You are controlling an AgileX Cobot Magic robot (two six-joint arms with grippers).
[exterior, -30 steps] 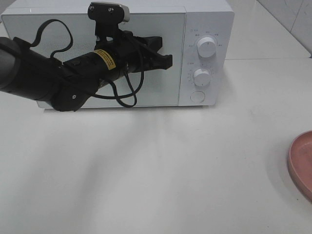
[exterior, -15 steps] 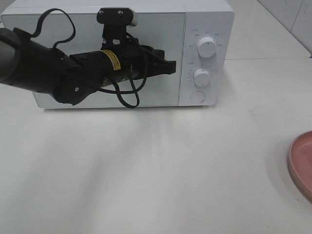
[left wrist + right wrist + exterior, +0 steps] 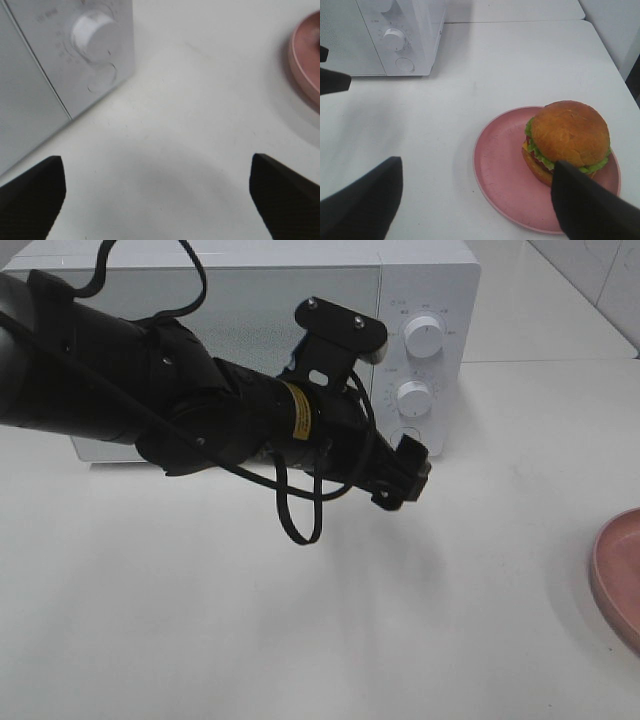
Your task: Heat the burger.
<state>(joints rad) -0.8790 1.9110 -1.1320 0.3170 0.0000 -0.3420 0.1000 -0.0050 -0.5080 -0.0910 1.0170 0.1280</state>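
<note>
Nearest, in the right wrist view: right end effector spread wide, empty, poised over the pink plate. On that plate, toward its far-right part, the burger: glossy bun on top, lettuce frill and cheese showing at the side. Probably light, soft and stacked in loose layers, so apt to squash or shear apart. Best taken low across the bun sides with a gentle squeeze, or moved by the plate rim instead. Plate close to the right edge of the bench, little margin on that side. Broad bare white surface between plate and oven, ample room for travel. Farther off, left end effector also wide apart and holding nothing, hanging just before the round door button. At the back, the white microwave, door shut, two knobs above the button.
</note>
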